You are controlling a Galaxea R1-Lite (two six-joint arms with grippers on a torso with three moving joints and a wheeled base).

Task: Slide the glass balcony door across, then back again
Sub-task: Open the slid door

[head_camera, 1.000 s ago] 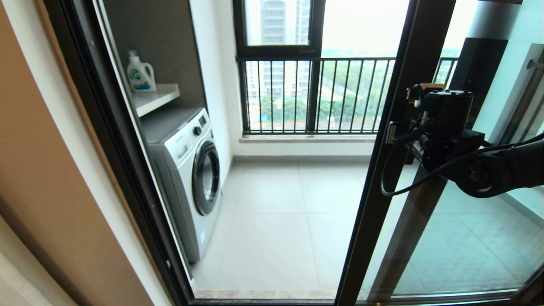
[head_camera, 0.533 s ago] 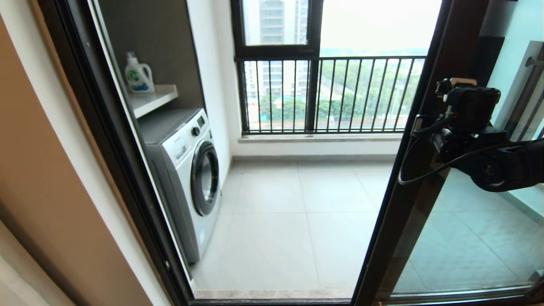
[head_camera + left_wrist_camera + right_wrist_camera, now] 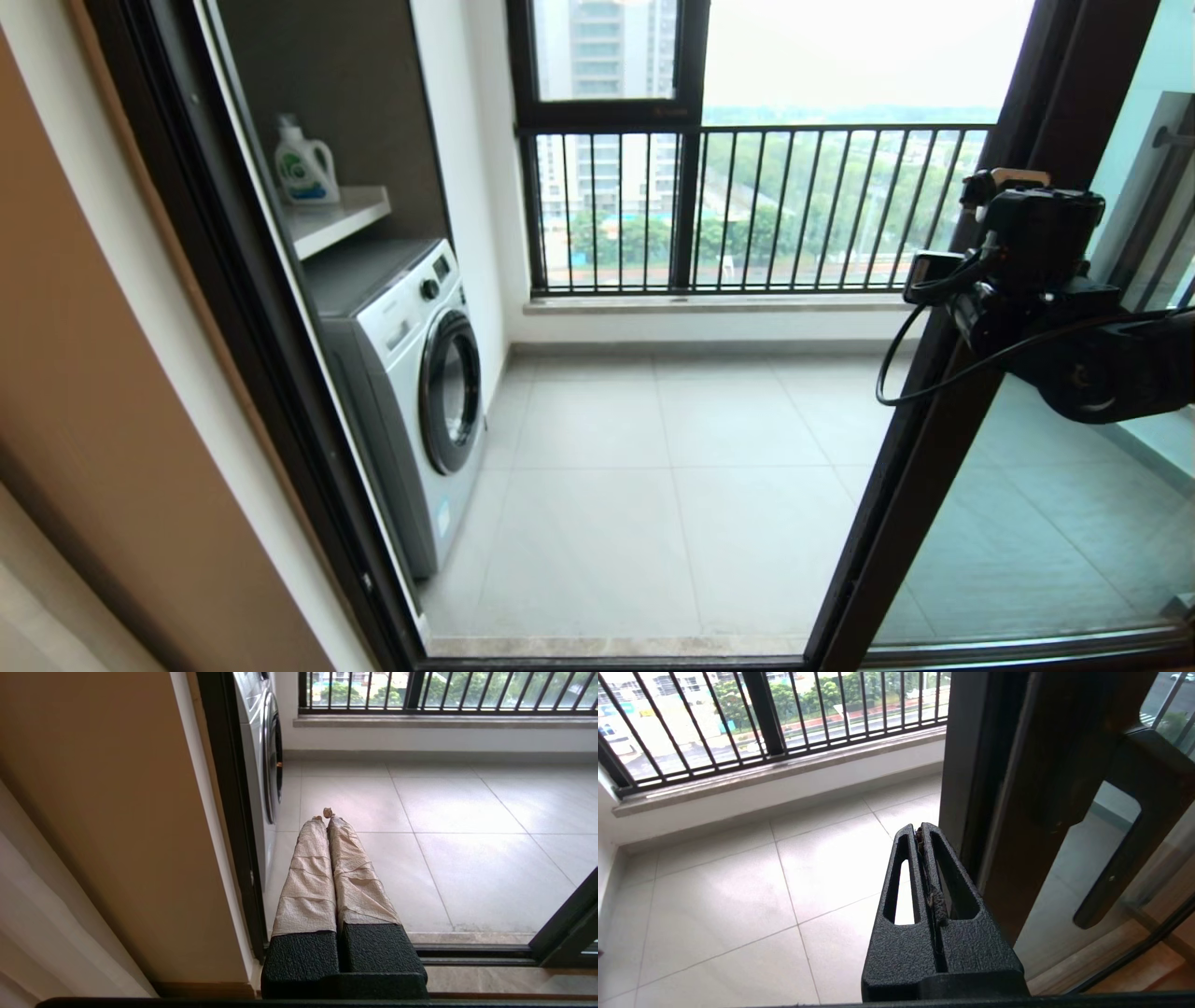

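While the right gripper point(image 3: 924, 833) keeps its fingers pressed together, their side should probably stay flat against the glass balcony door point(image 3: 1017, 812) frame just beside them.

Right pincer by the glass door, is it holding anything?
No. The right pincer is shut on nothing, beside the glass balcony door, next to the frame edge, not on the black bar handle.
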